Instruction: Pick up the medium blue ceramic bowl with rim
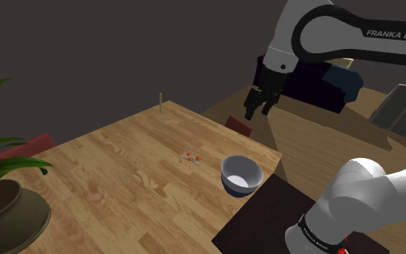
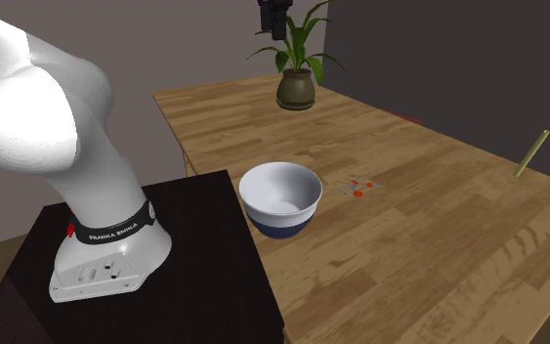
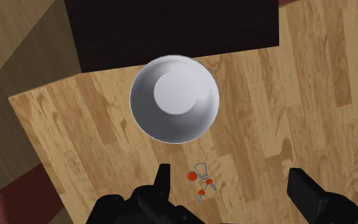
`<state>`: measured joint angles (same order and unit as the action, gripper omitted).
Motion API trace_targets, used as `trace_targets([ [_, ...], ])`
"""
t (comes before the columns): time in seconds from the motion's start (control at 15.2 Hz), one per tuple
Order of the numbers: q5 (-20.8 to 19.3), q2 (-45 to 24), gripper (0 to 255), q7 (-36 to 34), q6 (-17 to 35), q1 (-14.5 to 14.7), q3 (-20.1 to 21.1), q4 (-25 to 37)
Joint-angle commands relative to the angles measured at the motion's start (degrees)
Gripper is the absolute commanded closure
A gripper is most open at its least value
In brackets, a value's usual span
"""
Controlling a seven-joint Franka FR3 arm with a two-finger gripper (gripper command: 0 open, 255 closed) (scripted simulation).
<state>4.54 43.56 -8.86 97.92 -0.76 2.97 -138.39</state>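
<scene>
1. The black gripper [image 1: 259,112] [image 2: 275,35] [image 3: 231,179] is hanging high above the wooden table [image 1: 115,184] [image 2: 439,254] [image 3: 298,114], pointing down at it.
2. Its two fingers are standing well apart and are gripping nothing.
3. The bowl [image 1: 239,174] [image 2: 280,198] [image 3: 175,98] is sitting upright on the table far below the gripper. It is a little off from the spot straight under the fingers, on the side toward the dark stand [image 1: 262,220] [image 2: 199,293] [image 3: 171,32].
4. The bowl is showing a pale white-grey inside and a dark blue lower outside, and it is resting just beside the table edge that is meeting the stand.
5. A small cluster of red and grey bits [image 1: 192,156] [image 2: 360,185] [image 3: 201,182] is lying on the table almost straight beneath the gap between the fingers, near the bowl but apart from it.
6. A potted plant [image 1: 3,198] [image 2: 299,68] is standing at the table's far end, well away from the gripper and the bowl.
</scene>
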Motion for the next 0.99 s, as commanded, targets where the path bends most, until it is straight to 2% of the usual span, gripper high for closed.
trace_targets([
  [0.0, 0.0, 0.0, 0, 0.0, 0.0, 0.0, 0.0, 0.0],
  [0.46, -1.0, 0.5, 0, 7.0, 10.5, -1.7, -6.0, -12.0],
  [0.92, -2.2, -4.3, 0, 15.0, 22.6, -3.8, -12.9, -20.9],
])
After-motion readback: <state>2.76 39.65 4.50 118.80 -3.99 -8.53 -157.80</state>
